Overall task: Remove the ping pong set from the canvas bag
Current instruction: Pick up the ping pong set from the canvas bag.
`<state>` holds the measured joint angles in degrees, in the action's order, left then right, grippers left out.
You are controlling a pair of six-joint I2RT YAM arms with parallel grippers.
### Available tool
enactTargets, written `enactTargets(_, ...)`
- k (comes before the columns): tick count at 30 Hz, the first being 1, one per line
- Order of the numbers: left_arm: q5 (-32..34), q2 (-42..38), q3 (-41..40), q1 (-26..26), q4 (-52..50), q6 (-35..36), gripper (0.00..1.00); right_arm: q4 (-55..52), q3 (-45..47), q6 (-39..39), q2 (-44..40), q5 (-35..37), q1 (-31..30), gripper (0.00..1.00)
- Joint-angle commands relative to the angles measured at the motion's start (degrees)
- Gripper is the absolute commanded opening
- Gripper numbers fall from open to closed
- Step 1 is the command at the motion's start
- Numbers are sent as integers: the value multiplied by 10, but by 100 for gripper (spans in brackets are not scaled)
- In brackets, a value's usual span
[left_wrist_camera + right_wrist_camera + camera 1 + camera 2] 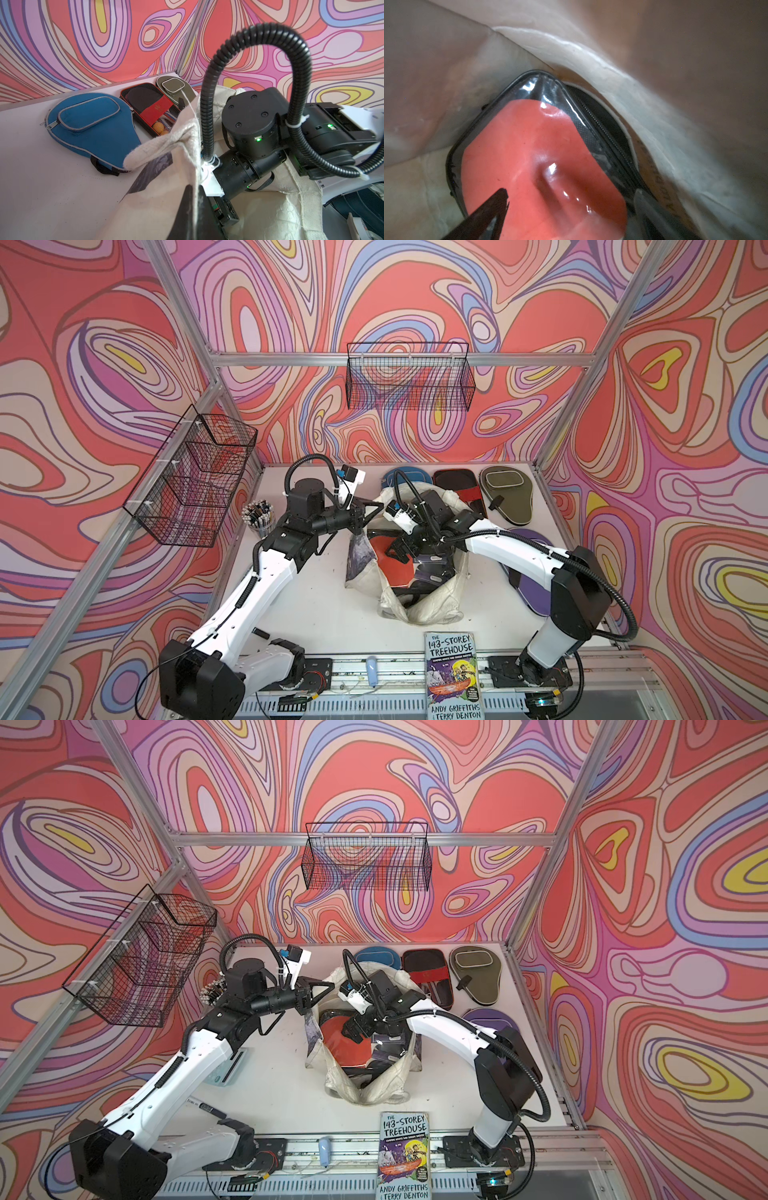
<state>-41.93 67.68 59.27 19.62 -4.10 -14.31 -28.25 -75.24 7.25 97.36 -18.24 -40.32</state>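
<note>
The cream canvas bag [419, 605] lies open mid-table. My left gripper [372, 510] is shut on its rim [182, 145], with the fabric pinched between the fingers [188, 207]. My right gripper [571, 192] reaches inside the bag, open, its fingers either side of a black-edged pack showing a red paddle [542, 145], also visible in a top view [390, 564]. Other dark cases lie under it in the bag. Out on the table behind the bag lie a blue case [93, 122], a red-edged black case with a red band, an olive case [507, 493] and a purple case [528, 539].
A paperback book [453, 676] lies at the front edge. A cup of pens [259, 512] stands behind the left arm. Wire baskets hang on the left wall [191, 477] and the back wall [409, 377]. The right arm crosses over the purple case.
</note>
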Motion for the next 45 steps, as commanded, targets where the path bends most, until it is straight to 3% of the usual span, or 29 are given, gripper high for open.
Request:
enactTargets(1,-64,-1,30,4,95,-2,0,33,-21,15,21,6,11,98)
enactTargets(15,-99,29,33,4,96,7,0,51,-35,19,106,-102,56,98)
enactTargets(25,-99,39,32,3,93,16,0,-10,-45,45,149,-217,66,96)
enactTargets(28,-100,40,32,3,94,16,0,-26,-49,47,148,-226,71,85)
enactTargets(33,-100,43,32,3,97,16,0,-57,-62,55,143,-230,79,50)
enactTargets(39,-95,39,32,3,89,22,0,-77,-74,61,113,-215,82,24)
enactTargets(43,-94,35,31,3,83,25,0,-89,-81,63,89,-202,82,0)
enactTargets(45,-91,33,31,3,78,28,0,-90,-82,63,74,-195,82,0)
